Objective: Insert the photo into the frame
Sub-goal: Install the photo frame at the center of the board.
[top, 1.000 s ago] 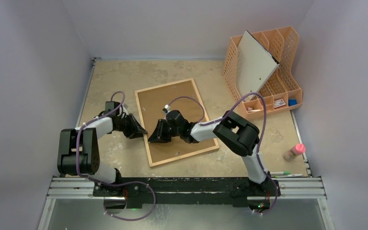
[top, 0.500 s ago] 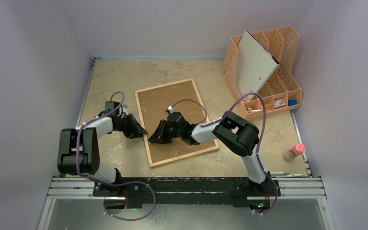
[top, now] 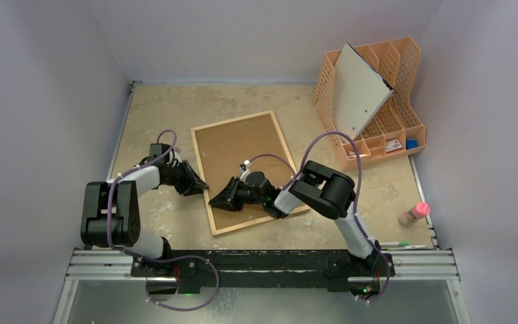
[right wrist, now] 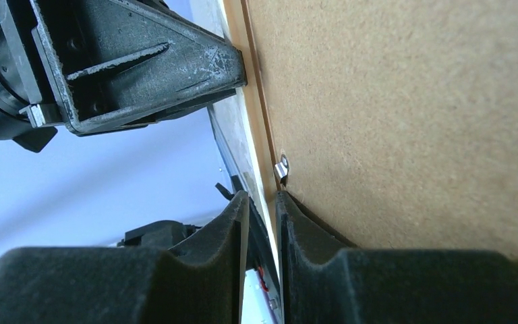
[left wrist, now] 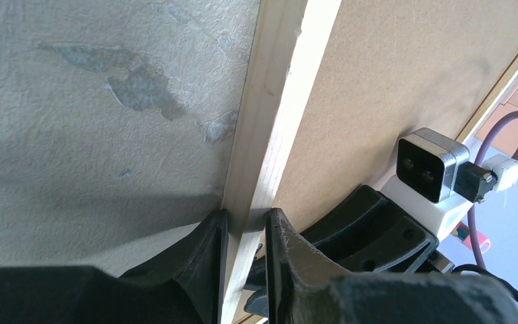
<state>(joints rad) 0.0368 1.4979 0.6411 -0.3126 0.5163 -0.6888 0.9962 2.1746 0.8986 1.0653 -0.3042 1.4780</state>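
The frame (top: pixel 229 120) lies flat in the middle of the desk (top: pixel 155 115), back side up, so the brown backing panel (top: pixel 236 152) shows. Its long sides run from the far edge of the desk toward the near edge. The photo cannot be seen in any view. Both arms meet at the frame's left long side. The left gripper (left wrist: pixel 246 233) comes in from outside and is clamped on the thin wood strip, one finger on each side. The right gripper (right wrist: pixel 262 216) reaches across the backing panel from the right. Its fingers are close together with a thin gap at that same strip, but I cannot tell if they pinch it. A small metal tab (right wrist: pixel 282 167) sits just ahead of the right fingertips, so the right arm is nearer to it. I think that tab must be moved next, while the left arm keeps the frame from sliding.
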